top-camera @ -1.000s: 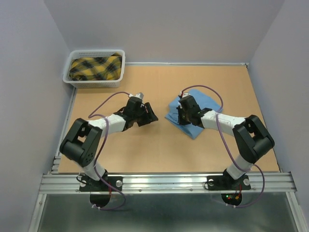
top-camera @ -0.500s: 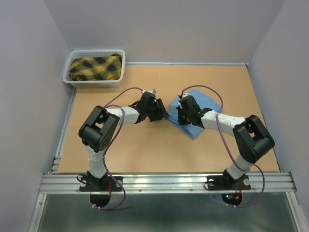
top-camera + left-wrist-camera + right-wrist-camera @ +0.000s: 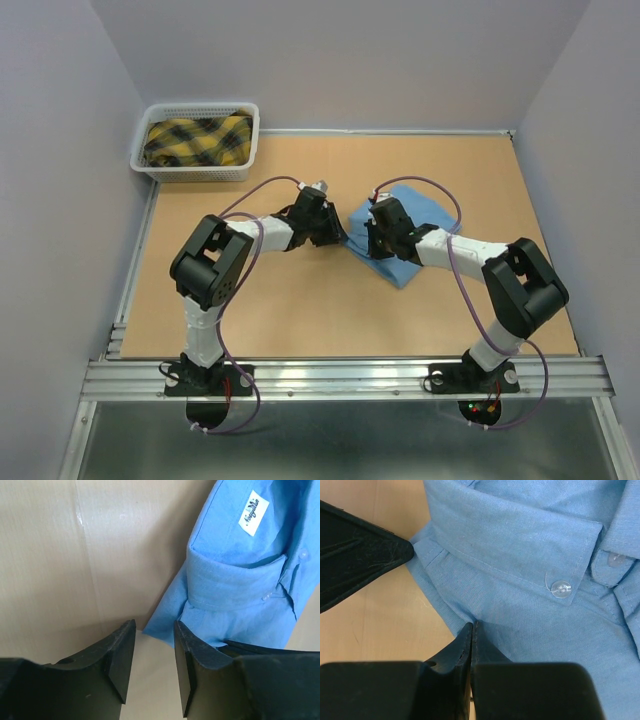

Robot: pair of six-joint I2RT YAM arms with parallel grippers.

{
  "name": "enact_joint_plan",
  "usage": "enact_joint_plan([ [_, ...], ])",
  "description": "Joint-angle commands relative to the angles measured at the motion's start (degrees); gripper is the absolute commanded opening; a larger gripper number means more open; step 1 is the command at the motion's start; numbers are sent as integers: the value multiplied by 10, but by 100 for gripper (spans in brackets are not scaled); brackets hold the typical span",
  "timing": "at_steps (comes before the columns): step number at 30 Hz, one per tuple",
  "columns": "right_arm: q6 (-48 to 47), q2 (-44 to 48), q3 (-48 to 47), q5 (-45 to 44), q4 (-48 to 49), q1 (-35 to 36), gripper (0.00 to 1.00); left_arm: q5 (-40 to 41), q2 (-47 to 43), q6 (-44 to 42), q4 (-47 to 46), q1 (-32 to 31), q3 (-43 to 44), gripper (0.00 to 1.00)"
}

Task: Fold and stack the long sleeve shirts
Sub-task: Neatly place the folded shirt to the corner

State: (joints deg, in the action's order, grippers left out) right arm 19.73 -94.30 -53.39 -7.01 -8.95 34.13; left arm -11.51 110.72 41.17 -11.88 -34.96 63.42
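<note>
Light blue shirt point(image 3: 235, 605), apparently already folded compact with collar uppermost, lies on the worktop point(image 3: 300, 310), its corner just ahead of the released, empty left tool point(image 3: 154, 625) and its front under the clenched right tool point(image 3: 471, 627). Judged outstanding: the yellow plaid garment point(image 3: 198, 140) in the basket point(image 3: 145, 165) far beyond the left tool, not yet stacked.

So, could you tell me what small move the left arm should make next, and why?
Probably ease the left gripper forward and close on the near corner of the blue shirt: its jaws stand apart with that corner just ahead, and the right gripper is shut at the cloth's edge.
</note>
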Motion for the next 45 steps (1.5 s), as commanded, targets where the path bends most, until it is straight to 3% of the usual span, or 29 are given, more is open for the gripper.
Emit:
enact_joint_plan([
  [1, 1, 20, 7, 9, 16, 8, 1, 6, 9, -17, 33, -11, 0, 42],
  [9, 0, 19, 5, 6, 16, 9, 1, 7, 22, -21, 33, -13, 3, 32],
  [13, -4, 21, 2, 9, 17, 10, 1, 9, 26, -23, 34, -15, 4, 16],
  [14, -7, 24, 0, 11, 16, 10, 3, 9, 26, -25, 33, -15, 4, 2],
  [15, -7, 25, -1, 9, 15, 10, 8, 9, 25, -26, 34, -15, 3, 0],
  [18, -14, 36, -12, 9, 14, 12, 22, 10, 21, -31, 34, -16, 3, 0],
  [23, -42, 38, -50, 9, 2, 18, 36, 9, 10, -35, 33, -16, 0, 0],
  [34, -112, -35, -109, -25, 1, 27, 44, 1, -1, -39, 33, -18, 1, 0],
  [45, -138, -77, -118, -28, 31, 36, 45, -19, 4, -32, 19, -18, -8, 0],
])
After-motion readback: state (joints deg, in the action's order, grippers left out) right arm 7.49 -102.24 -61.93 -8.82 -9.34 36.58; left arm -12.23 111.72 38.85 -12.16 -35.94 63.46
